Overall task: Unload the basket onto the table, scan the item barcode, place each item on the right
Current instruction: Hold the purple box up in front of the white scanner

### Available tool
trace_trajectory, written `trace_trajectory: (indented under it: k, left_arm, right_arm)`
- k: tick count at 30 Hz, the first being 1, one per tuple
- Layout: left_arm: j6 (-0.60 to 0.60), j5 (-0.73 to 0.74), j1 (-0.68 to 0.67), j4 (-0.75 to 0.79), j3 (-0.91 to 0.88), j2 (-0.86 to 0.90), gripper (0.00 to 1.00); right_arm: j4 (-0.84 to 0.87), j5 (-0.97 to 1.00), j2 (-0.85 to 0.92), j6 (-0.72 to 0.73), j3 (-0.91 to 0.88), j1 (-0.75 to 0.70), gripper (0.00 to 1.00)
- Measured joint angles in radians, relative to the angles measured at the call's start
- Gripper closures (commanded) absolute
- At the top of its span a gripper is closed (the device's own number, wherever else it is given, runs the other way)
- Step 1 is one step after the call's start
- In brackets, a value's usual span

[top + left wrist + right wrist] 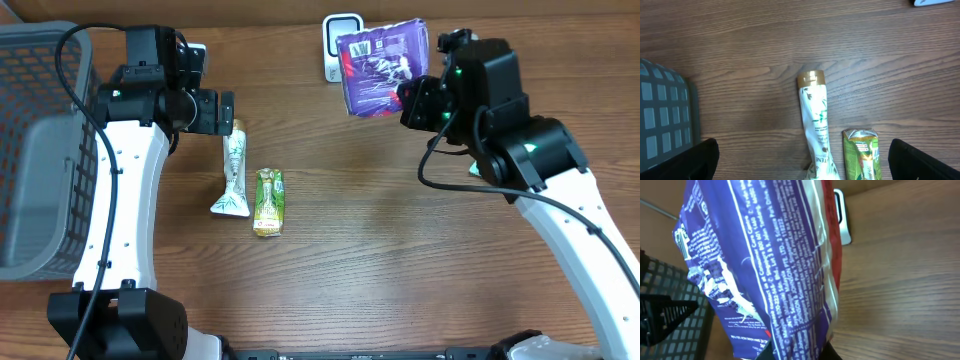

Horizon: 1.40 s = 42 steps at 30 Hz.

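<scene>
Overhead view, left to right. Grey mesh basket (40, 150) at 9 o'clock. Left gripper (226, 112), jaws wide apart and empty, above the gold cap of a white tube (233, 175), with a green sachet (269, 202) just beside the tube. White scanner (335, 40) at 12 o'clock. Purple snack packet (385, 65) at 1 o'clock, overlapping the scanner, clamped in the right gripper (408, 100).

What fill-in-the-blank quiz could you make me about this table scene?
The right pincer is shut on a ____ packet. The left pincer, above the white tube, is ____, holding nothing. The tube's cap is ____ in colour.
Missing words: purple; open; gold.
</scene>
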Motion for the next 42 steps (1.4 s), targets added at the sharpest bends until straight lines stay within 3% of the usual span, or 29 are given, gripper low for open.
trace_trajectory:
  k: [11,14,18,22,25,29,33,36,42]
  left_arm:
    - [0.000,0.000,0.000,0.000,0.000,0.000,0.00]
    - [0.000,0.000,0.000,0.000,0.000,0.000,0.00]
    - [0.000,0.000,0.000,0.000,0.000,0.000,0.00]
    - [0.000,-0.001,0.000,0.000,0.000,0.000,0.01]
    - [0.000,0.000,0.000,0.000,0.000,0.000,0.01]
    - [0.000,0.000,0.000,0.000,0.000,0.000,0.00]
    - [0.000,0.000,0.000,0.000,0.000,0.000,0.01]
    - [0.000,0.000,0.000,0.000,0.000,0.000,0.01]
    - [0.000,0.000,0.000,0.000,0.000,0.000,0.01]
  right_arm:
    - [0.032,0.023,-0.006,-0.005,0.000,0.001,0.96]
    - [0.132,0.142,0.013,-0.073,0.000,0.032,0.96]
    - [0.303,0.439,0.080,-0.183,0.000,0.102,0.96]
    - [0.680,0.763,0.177,-0.437,-0.001,0.162,0.96]
    - [1.076,0.943,0.280,-0.758,0.008,0.197,0.96]
    - [1.387,1.051,0.434,-1.183,0.018,0.211,0.96]
    - [1.454,1.050,0.596,-1.543,0.018,0.207,0.96]
    - [1.450,0.998,0.701,-1.720,0.017,0.204,0.96]
    - [1.513,0.903,0.776,-1.850,0.007,0.199,0.96]
